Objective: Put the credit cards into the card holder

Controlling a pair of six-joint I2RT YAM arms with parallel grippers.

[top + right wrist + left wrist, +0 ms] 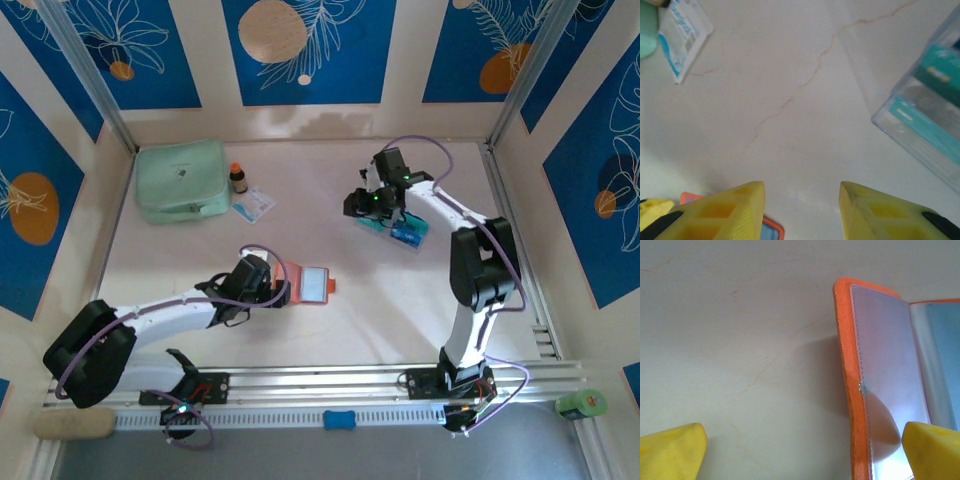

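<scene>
The card holder (312,284) lies open on the table, orange-red outside with pale clear pockets (885,375). My left gripper (274,286) sits at its left edge, open wide (802,455). One yellow fingertip (932,450) hovers over the inner pocket and the other rests off to the left on bare table. The credit cards (404,233), teal and blue, sit in a clear plastic case (920,125). My right gripper (358,205) hangs just left of that case, open (801,210) with nothing between its fingers. A corner of the card holder (774,231) peeks out below.
A mint-green zip pouch (181,180) lies at the back left, with a small brown bottle (238,178) and a white-and-blue flat packet (253,205) (684,35) beside it. Metal frame posts and walls border the table.
</scene>
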